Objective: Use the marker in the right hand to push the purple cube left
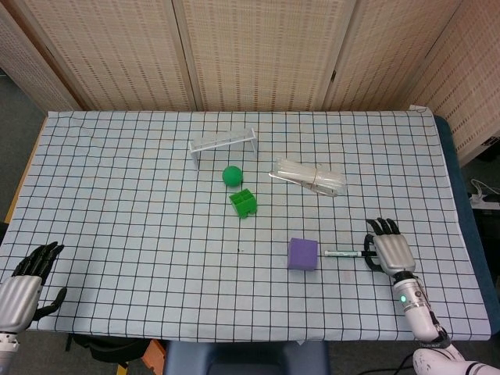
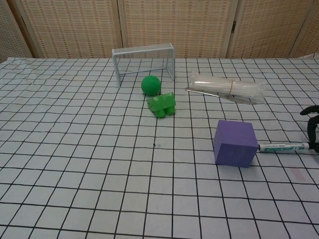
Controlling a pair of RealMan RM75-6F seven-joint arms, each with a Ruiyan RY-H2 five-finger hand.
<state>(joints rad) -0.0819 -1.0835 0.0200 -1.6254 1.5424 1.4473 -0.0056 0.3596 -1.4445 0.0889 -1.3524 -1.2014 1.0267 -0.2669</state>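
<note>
From the head camera I look down on a table under a white cloth ruled in black squares, backed by woven folding screens. My right hand lies near the right edge, holding the marker pointed at the purple cube. My left hand rests at the near left corner, fingers spread, holding nothing. Farther back are a small white goal, a green ball, a green block and a clear plastic bundle.

At chest height, the marker tip sits right at the cube's right side; whether it touches, I cannot tell. Only dark fingers of the right hand show.
</note>
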